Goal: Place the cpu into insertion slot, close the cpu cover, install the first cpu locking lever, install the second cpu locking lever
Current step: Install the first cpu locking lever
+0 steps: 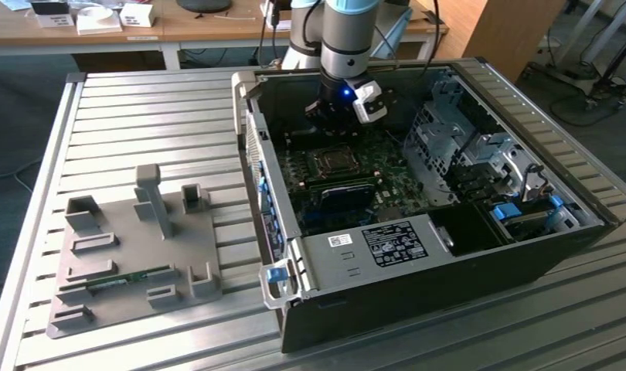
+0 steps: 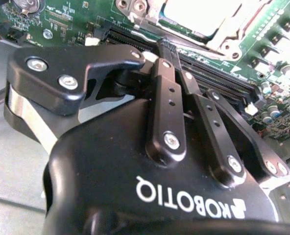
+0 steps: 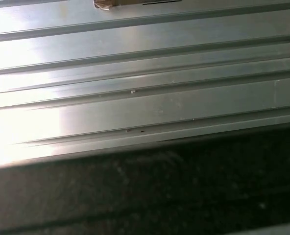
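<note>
Black and close to the lens in the second wrist view, one pincer [image 2: 167, 49] is drawn narrow, with nothing seen in its grip. One cpu [image 2: 194, 14] sits in the socket just beyond its tips, framed by one silvery cpu cover [image 2: 223, 41]. One open computer case [image 1: 426, 301] on the ribbed metal surface [image 1: 137, 116] holds the green motherboard [image 1: 396, 185]. One grey fixture tray [image 1: 117, 232] beside the case carries one green strip [image 1: 117, 282].
</note>
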`<state>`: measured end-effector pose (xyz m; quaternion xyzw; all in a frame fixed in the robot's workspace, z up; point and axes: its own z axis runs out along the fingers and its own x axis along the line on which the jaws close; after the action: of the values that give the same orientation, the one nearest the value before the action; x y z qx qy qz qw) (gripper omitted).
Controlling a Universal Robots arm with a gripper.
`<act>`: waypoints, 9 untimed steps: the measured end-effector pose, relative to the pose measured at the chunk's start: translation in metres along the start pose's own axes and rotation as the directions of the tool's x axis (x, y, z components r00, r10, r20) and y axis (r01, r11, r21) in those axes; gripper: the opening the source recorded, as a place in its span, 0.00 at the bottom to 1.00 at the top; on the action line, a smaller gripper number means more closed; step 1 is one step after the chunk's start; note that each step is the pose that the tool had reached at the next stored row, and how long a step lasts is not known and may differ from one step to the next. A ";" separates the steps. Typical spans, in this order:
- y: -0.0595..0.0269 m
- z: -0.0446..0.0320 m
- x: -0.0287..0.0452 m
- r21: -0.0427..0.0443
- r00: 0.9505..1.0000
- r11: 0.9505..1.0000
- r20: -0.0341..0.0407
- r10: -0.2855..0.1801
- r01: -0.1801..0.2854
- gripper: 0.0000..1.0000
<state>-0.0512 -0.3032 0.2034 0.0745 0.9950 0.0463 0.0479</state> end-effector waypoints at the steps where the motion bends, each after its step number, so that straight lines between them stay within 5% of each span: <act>1: 0.0001 0.0001 -0.0001 0.000 1.000 1.000 0.000 0.003 -0.003 0.11; 9: 0.0012 0.0004 -0.0001 0.001 0.999 0.999 0.003 0.033 -0.033 0.11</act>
<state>-0.0509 -0.3019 0.2031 0.0909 0.9936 0.0466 0.0486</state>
